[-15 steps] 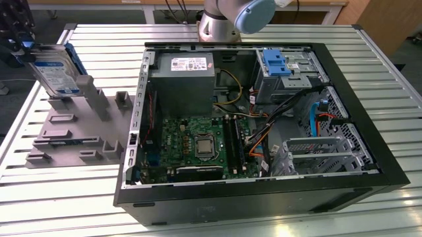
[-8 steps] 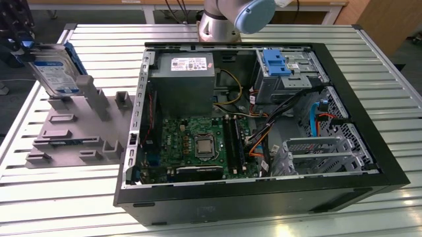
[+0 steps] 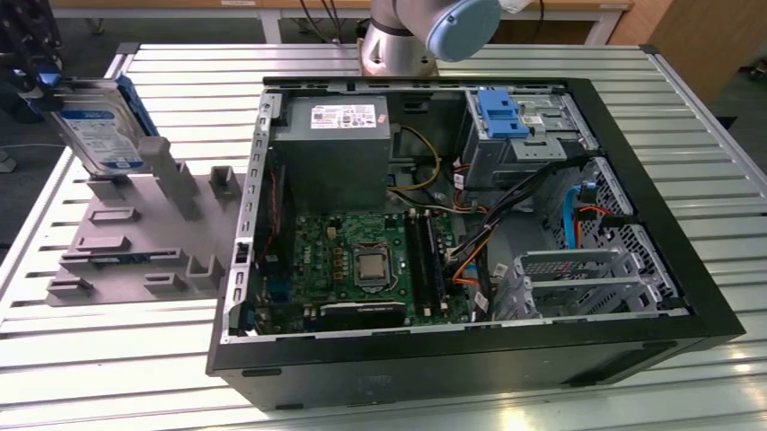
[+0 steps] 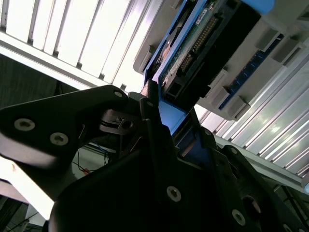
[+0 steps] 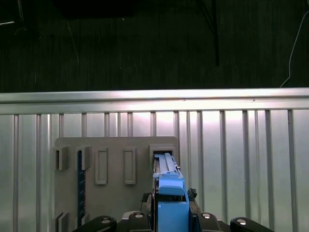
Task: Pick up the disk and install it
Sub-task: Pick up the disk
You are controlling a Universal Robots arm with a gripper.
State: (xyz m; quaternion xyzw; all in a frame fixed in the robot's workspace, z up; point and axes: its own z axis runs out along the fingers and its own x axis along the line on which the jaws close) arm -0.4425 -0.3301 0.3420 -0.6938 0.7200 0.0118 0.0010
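Pick-up step: gripper (image 5: 171, 217) clamped on the disk (image 3: 99, 130) at grey holder (image 3: 120, 242). Install prob. needs firm hold, alignment w/ PC case (image 3: 671, 269).

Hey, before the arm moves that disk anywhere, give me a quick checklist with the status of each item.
1. Gripper closed on the blue carrier of the disk: ok.
2. Grip firm enough to lift: cannot tell.
3. Disk clear of the grey holder: not ok, in the first wrist view its far end looks seated in a slot.
4. Computer case open on top: ok.
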